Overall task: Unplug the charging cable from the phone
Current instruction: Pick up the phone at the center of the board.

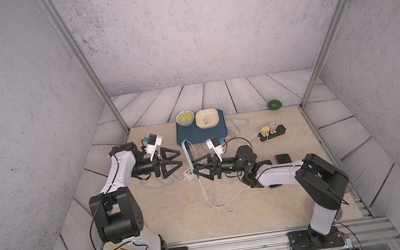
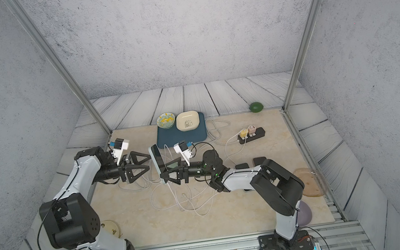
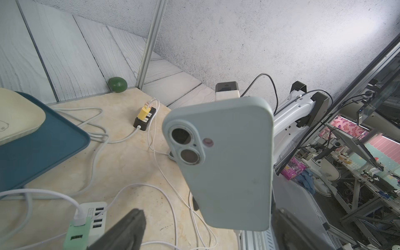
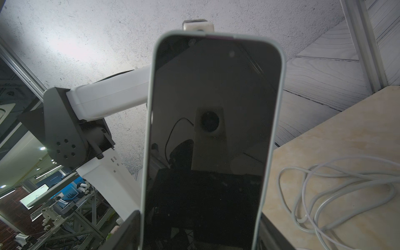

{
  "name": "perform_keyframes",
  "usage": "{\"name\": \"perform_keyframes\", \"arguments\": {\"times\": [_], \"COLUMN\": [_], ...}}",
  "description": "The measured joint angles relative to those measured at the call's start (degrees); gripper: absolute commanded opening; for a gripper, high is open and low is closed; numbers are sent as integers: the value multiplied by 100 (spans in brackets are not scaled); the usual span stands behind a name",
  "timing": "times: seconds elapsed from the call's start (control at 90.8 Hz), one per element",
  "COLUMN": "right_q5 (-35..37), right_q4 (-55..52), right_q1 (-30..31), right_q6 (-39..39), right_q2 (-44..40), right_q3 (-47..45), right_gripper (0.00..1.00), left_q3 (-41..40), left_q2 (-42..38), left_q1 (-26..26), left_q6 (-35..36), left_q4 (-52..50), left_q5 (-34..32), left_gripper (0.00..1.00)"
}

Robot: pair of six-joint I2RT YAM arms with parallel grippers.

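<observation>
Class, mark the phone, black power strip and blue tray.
phone (image 3: 229, 177): left wrist view, case back.
black power strip (image 1: 281, 130): in a top view, bare end.
blue tray (image 1: 195, 134): in a top view, bare floor.

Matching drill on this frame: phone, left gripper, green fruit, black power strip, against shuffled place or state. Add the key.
Things
1. phone
2. left gripper
3. green fruit
4. black power strip

Place or state
A. open, holding nothing
B. back right corner, beside the metal post
C. yellow and pink adapters plugged into it
D. stood on end, clamped in the right gripper

Pairs: 1-D, 2-A, 3-B, 4-C
</observation>
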Motion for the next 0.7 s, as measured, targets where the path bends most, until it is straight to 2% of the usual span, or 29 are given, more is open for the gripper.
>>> {"name": "perform_keyframes", "arguments": {"times": [0.275, 0.705], "right_q5": [437, 435], "right_q4": [83, 138], "right_q1": [175, 262], "right_q6": [-116, -31], "right_q2": [0, 310], "right_q3": [0, 214], "right_gripper": [51, 51], "left_q3": [-37, -74], "left_q2": [-72, -168], "left_q1": [-98, -302], "left_q6": [4, 31], "left_q4": [2, 0], "left_q5": [2, 4], "left_gripper": [98, 98]}}
